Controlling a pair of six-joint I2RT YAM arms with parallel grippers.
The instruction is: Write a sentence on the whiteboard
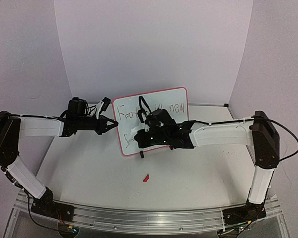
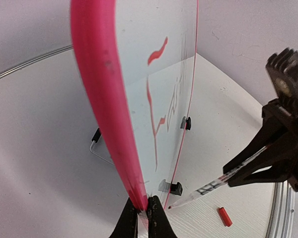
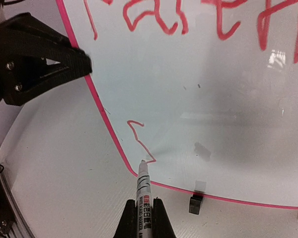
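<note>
The right gripper [image 3: 145,220] is closed on a marker [image 3: 143,184], its two fingers pinching the barrel so that the white tip points up and away from the wrist. The tip sits at the lower left part of the whiteboard [image 3: 203,104], just inside the pink rim, at the end of a short red zigzag stroke (all that shows of a second line). Whether it presses on the surface cannot be told.

The left gripper [image 2: 141,218] is clamped shut on the board's left edge, its fingertips gripping the thick pink rim between them. In the top view it reaches in from the left at mid height of the board.

The whiteboard stands near upright, leaning back a little, on the white table [image 1: 198,173] between the two arms, well back from their bases. It rests on two small black feet [image 2: 175,188].

The sentence [image 1: 178,107] runs along the top of the board in red; "Fait" and "new" can be read, with the middle hidden behind the right gripper in the top view.

A small red cap [image 1: 146,178] lies on the table in front of the board, apart from it.
</note>
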